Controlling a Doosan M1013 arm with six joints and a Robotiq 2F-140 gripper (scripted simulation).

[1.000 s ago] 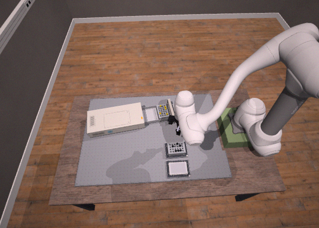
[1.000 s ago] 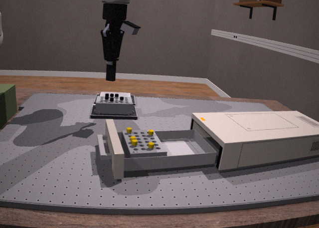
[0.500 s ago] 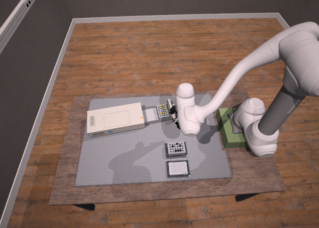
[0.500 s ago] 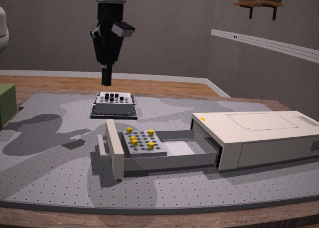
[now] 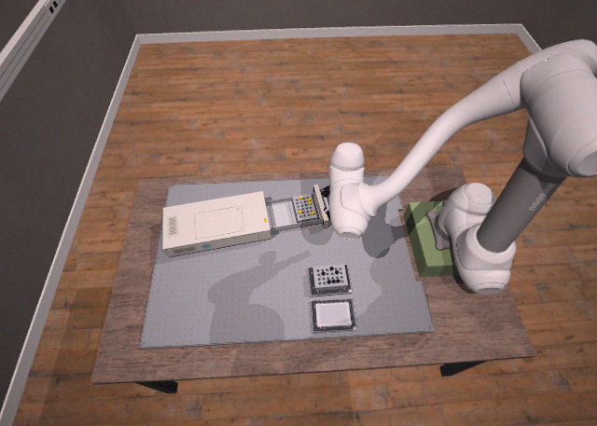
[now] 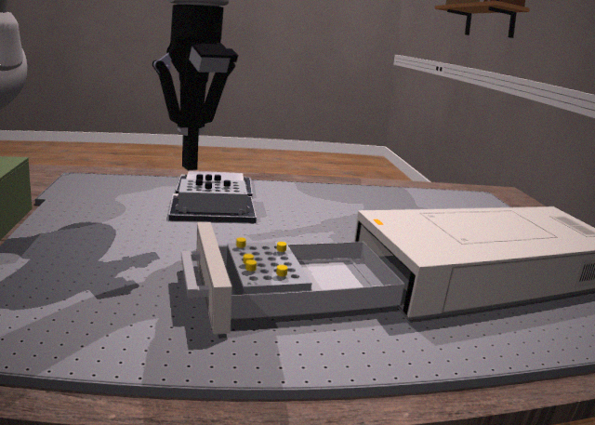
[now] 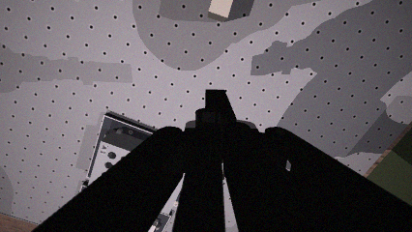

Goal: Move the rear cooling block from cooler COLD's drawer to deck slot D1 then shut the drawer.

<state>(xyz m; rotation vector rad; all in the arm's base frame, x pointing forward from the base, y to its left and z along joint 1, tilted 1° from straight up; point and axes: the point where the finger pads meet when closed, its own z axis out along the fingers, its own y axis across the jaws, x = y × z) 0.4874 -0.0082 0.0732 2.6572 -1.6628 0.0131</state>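
Note:
The cooler COLD [image 5: 216,222] [image 6: 377,221] has its drawer [image 6: 310,278] pulled out, and its orange lamp is lit. The front block [image 6: 266,264] with yellow-capped tubes sits flat in the drawer next to the handle [image 6: 191,273]. The place behind it [image 6: 334,276] is empty. The rear block [image 5: 329,279] [image 6: 211,204] with black-capped tubes sits in slot D1, and part of it shows in the wrist view [image 7: 116,150]. My gripper [image 6: 190,163] is shut on nothing. It hangs well above the deck, between D1 and the drawer front [image 7: 221,7].
Slot D2 [image 5: 332,314] beyond D1 holds only its white pad. A green box [image 5: 426,240] stands at the deck's edge by the arm's base. My arm's wrist [image 5: 347,210] hides the drawer handle in the top view.

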